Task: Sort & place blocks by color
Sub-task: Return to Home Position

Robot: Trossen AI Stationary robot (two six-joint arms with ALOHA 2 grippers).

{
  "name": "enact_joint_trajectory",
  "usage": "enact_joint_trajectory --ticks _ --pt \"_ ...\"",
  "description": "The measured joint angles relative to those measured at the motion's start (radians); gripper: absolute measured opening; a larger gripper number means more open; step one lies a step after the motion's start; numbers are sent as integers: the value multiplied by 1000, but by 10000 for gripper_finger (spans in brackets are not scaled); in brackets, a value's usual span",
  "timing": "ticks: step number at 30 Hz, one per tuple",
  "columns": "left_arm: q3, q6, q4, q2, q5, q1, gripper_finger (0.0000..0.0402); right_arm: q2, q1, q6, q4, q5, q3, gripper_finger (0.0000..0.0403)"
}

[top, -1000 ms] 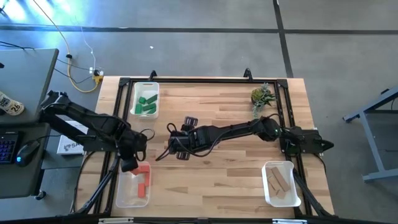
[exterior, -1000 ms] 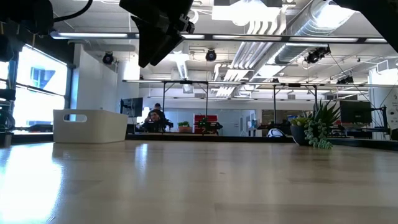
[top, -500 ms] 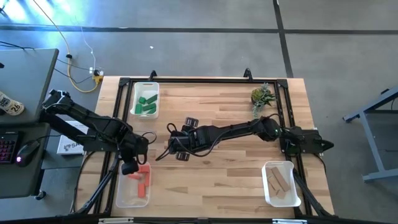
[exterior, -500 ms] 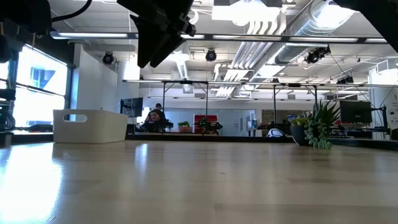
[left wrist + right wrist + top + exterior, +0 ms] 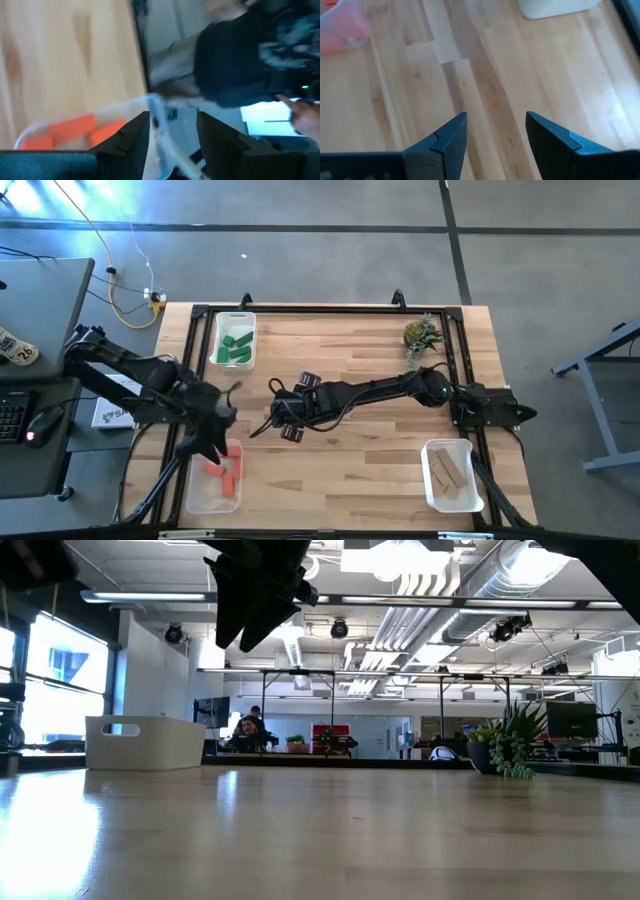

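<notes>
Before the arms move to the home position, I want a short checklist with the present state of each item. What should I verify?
1. The left end effector holds nothing: ok, fingers open.
2. The right end effector holds nothing: ok, open above the bare table.
3. The orange blocks lie in the transparent bin: ok.
4. The green blocks lie in the top white bin: ok.
5. The tan blocks lie in the lower right white bin: ok.
6. No block lies loose on the table: ok, none seen from above.
</notes>
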State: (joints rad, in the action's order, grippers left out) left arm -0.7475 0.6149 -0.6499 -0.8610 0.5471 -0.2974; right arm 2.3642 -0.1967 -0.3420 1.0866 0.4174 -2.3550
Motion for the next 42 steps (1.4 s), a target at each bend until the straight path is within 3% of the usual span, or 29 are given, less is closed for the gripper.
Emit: enact_joint_trajectory --ticks 11,15,20,27,34,42 --pt "0 -87 228 269 -50 0 147 0 0 -89 -17 -52 0 188" --pt "0 -192 200 374 -175 0 145 0 0 -118 -28 -57 0 188" --pt "4 -301 145 508 -391 0 145 0 0 -257 -75 -153 0 188" --pt "157 -318 182 705 -652 0 145 0 0 -288 -198 -235 0 188" --pt "323 -338 206 856 -668 0 145 0 0 -309 -272 -275 0 188" --pt "449 -339 267 856 -663 0 145 -14 6 -308 -288 -316 0 188"
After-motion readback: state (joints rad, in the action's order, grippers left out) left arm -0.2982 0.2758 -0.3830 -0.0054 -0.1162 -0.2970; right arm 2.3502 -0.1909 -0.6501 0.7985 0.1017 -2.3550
